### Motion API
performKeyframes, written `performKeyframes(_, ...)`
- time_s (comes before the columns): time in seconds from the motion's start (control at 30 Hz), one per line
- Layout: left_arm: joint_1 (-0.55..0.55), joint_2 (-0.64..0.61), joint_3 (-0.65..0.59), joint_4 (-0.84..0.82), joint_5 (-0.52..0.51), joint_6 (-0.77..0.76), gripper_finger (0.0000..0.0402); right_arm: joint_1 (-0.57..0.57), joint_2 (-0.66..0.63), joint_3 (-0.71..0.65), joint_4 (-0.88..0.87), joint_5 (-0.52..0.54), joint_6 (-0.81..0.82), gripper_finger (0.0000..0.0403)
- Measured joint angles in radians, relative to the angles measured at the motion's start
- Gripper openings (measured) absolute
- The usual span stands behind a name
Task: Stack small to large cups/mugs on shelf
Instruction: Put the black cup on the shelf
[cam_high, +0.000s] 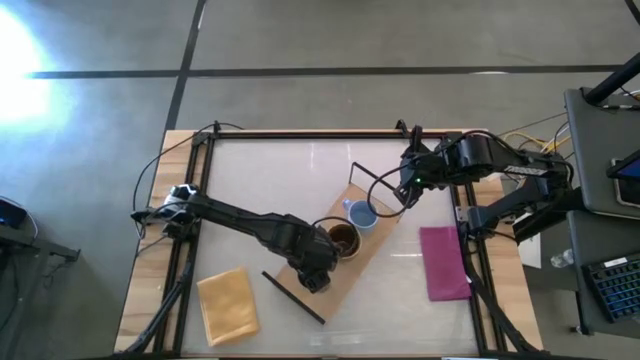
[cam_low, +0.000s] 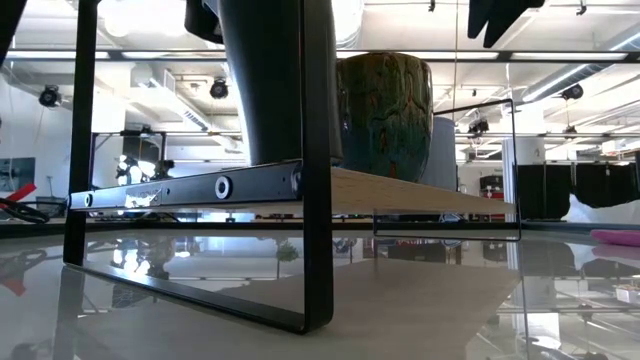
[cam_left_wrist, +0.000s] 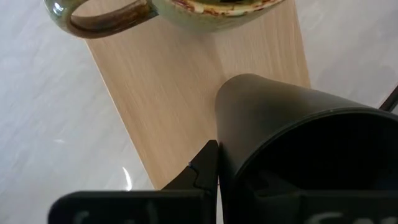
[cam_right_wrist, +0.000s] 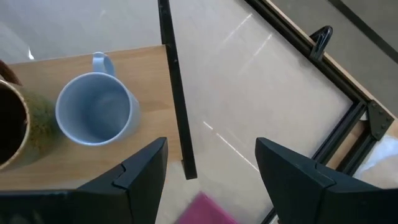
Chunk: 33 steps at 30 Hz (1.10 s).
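Note:
The shelf (cam_high: 368, 250) lies slantwise in the middle of the table, with black frames at both ends. The light blue mug (cam_high: 362, 214) stands on it toward its far end. The glossy brown mug (cam_high: 342, 238) stands next to it at the middle. My left gripper (cam_high: 315, 272) is over the shelf's near end, shut on the small black cup (cam_left_wrist: 292, 137). In the low view the black cup (cam_low: 270, 80) stands upright beside the brown mug (cam_low: 385, 110). My right gripper (cam_right_wrist: 211, 180) hovers open above the shelf's far end, beside the blue mug (cam_right_wrist: 93, 118), and touches nothing. My left gripper holds the black cup by its wall near the rim, coming from above. One finger (cam_left_wrist: 202, 171) lies against the outside of the wall (cam_left_wrist: 227, 146); the cup hides the other finger. The cup is upright, and in the low view its base (cam_low: 285, 160) meets the shelf board.
A pink cloth (cam_high: 443, 262) lies to the right of the shelf and a yellow-tan square pad (cam_high: 228, 305) lies near the table's near-left corner. The shelf's near black frame (cam_low: 315, 200) stands close in front of the low camera. A black rail frame (cam_high: 300, 133) borders the table.

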Motion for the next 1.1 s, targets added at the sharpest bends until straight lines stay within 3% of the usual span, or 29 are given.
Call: performKeyframes(1.1,-0.005,0.000,0.000,-0.029,0.007,-0.026,0.0000,0.000,-0.037,0.000,0.000,0.001,-0.008,0.0238)
